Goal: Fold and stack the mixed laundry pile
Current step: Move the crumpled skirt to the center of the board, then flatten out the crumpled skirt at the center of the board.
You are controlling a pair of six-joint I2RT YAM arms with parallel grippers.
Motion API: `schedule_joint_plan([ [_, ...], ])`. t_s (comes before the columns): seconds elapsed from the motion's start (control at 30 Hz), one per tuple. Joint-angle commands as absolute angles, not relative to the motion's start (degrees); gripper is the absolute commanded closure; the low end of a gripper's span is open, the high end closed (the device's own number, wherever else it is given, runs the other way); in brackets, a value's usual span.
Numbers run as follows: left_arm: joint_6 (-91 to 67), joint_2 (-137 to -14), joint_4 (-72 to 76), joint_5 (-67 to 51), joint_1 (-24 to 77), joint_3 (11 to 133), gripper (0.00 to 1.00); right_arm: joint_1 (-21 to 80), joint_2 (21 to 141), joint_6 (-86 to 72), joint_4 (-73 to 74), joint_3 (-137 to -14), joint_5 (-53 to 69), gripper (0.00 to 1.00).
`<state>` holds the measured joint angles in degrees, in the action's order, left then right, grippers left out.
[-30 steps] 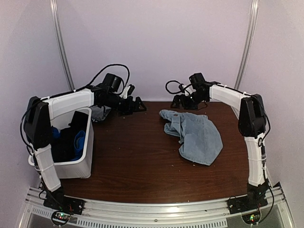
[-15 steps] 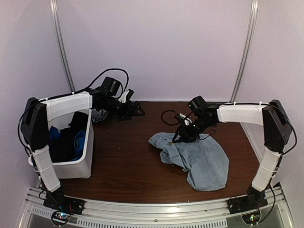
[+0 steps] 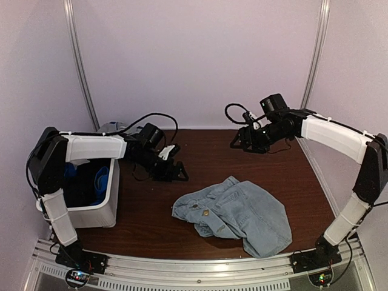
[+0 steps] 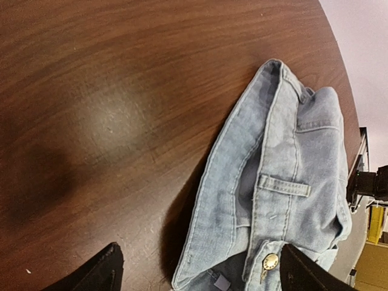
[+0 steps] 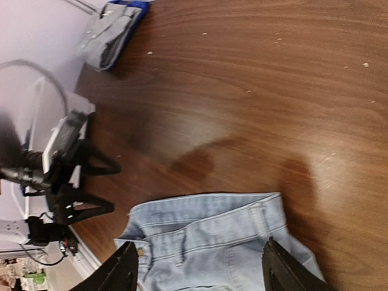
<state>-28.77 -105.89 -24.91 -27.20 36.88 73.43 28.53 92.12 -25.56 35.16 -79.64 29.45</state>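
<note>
Now flatten before folding: denim piece (image 3: 236, 212) lying rumpled on the table (image 3: 151, 224) near its front edge, waistband (image 4: 267, 182) turned toward the left, blue and black fabric (image 3: 100, 179) waiting in the white bin (image 3: 112, 200). Left gripper (image 3: 174, 171) spread wide and empty, hovering near the waistband corner; right gripper (image 3: 241, 143) likewise spread, holding nothing, well apart over the far side. Bring both down onto opposite waistband corners, pinch the edge firmly, lift and draw apart gently to smooth wrinkles; avoid dragging cloth off the near edge
</note>
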Motion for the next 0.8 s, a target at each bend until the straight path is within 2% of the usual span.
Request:
schedule_joint_plan([
  [0.0, -27.1, -105.9, -26.1, -25.8, 38.1, 72.2, 0.12, 26.7, 100.9, -18.2, 46.6, -86.1, 25.2, 0.26],
  [0.1, -27.5, -106.8, -26.1, -26.3, 38.9, 71.5, 0.14, 26.8, 106.6, -15.2, 50.4, -90.2, 27.7, 0.20],
  [0.3, -28.6, -107.5, -26.5, -26.3, 39.8, 69.4, 0.16, 28.0, 112.4, -11.7, 54.7, -92.7, 27.8, 0.18],
  [0.47, -28.7, -107.1, -26.5, -24.9, 40.6, 68.0, 0.11, 30.7, 116.3, -8.9, 56.7, -92.4, 24.4, 0.06],
  [0.53, -28.9, -107.1, -26.5, -24.6, 40.9, 67.4, 0.11, 31.8, 117.1, -8.3, 55.7, -92.2, 24.9, 0.07],
  [0.57, -29.0, -107.1, -26.6, -24.5, 41.1, 67.1, 0.10, 32.3, 117.5, -8.1, 55.2, -92.3, 25.4, 0.13],
  [0.6, -29.2, -107.0, -26.6, -24.3, 41.3, 66.8, 0.10, 32.7, 117.7, -7.9, 55.0, -92.6, 25.4, 0.24],
  [0.63, -29.7, -107.0, -26.4, -24.2, 41.3, 66.4, 0.10, 33.1, 117.8, -7.7, 55.0, -93.1, 24.8, 0.43],
  [0.67, -30.1, -107.0, -26.2, -24.3, 41.4, 66.1, 0.11, 33.4, 117.6, -7.5, 55.1, -93.3, 24.2, 0.54],
  [0.77, -30.9, -107.0, -25.2, -24.8, 41.4, 65.0, 0.12, 33.6, 116.1, -7.0, 54.9, -94.2, 23.3, 0.79],
])
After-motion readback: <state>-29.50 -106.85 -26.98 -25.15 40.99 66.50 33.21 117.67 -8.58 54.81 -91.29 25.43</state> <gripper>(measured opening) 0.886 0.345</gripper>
